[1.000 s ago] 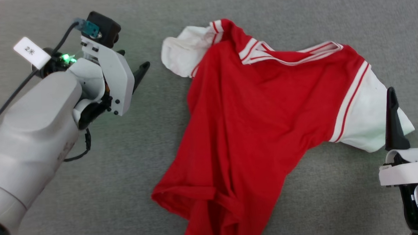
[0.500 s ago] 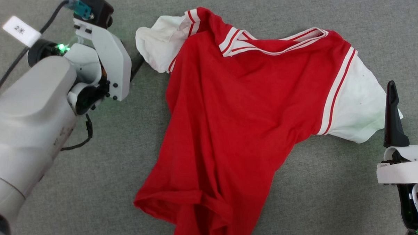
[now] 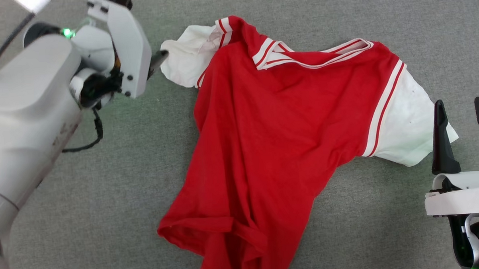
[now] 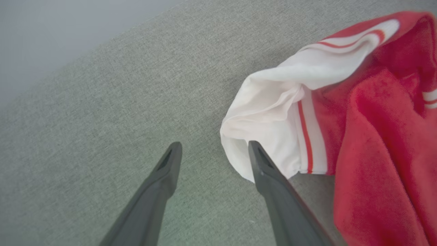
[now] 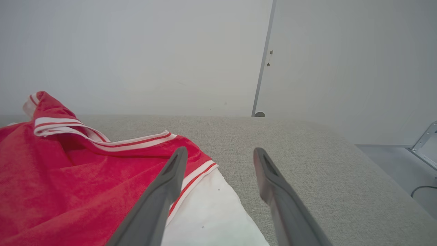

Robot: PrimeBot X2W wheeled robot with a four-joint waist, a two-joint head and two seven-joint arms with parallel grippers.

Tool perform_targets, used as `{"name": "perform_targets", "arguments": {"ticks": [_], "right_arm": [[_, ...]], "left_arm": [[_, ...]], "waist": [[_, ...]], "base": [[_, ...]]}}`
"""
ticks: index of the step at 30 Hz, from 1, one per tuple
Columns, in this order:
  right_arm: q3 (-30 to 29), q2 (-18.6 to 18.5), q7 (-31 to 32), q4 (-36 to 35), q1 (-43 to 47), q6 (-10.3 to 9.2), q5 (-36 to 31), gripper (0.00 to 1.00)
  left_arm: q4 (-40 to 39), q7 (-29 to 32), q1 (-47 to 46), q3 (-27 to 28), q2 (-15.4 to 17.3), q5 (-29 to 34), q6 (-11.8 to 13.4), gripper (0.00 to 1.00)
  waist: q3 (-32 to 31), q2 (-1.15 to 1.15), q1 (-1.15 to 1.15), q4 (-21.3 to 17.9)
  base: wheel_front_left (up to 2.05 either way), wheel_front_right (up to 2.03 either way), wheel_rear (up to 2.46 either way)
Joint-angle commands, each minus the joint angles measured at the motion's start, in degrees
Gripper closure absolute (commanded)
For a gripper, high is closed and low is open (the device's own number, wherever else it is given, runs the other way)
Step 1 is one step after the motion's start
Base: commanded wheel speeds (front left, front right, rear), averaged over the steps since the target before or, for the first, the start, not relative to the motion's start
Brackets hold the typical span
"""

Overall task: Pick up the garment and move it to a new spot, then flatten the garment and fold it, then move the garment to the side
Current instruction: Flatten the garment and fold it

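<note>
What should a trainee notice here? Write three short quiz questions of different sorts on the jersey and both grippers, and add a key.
1. True or false: the left gripper is shut on the garment.
2. Short answer: which part of the garment lies nearest the right gripper?
3. Fill the gap: the garment lies crumpled on a ____ fabric surface.

Key
1. False. Its jaws stand open beside the cloth and hold nothing.
2. A white sleeve.
3. Grey.
</note>
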Motion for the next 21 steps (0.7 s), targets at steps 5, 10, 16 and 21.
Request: {"name": "perform_targets", "arguments": {"ticks": [5,10,16,21], "right_arm": [[0.9,0.2,-0.2,0.6,0.0,-0.06,0.3,0.0],[1.0,0.3,-0.4,0.8,-0.6,-0.06,0.8,0.0],[1.3,0.4,-0.9,1.3,-1.0,-0.06,1.1,0.0],[0.9,0.4,-1.2,1.7,-1.2,-0.06,1.2,0.0]], "left_arm": [[-0.8,2.3,-2.0,-0.3,-1.4,0.7,0.3,0.0],[0.1,4.5,-0.2,-1.0,-1.9,3.1,0.3,0.0],[3.4,7.4,3.2,-1.7,-2.6,4.1,0.2,0.51],[5.0,8.9,4.1,-1.1,-3.0,2.1,0.0,1.0]], "waist": [[0.3,0.0,0.0,-0.7],[1.2,0.0,0.0,-1.9],[1.5,0.0,0.0,-2.9],[1.4,0.0,0.0,-3.0]], "base": [[0.0,0.0,0.0],[0.0,0.0,0.0],[0.0,0.0,0.0],[0.0,0.0,0.0]]}}
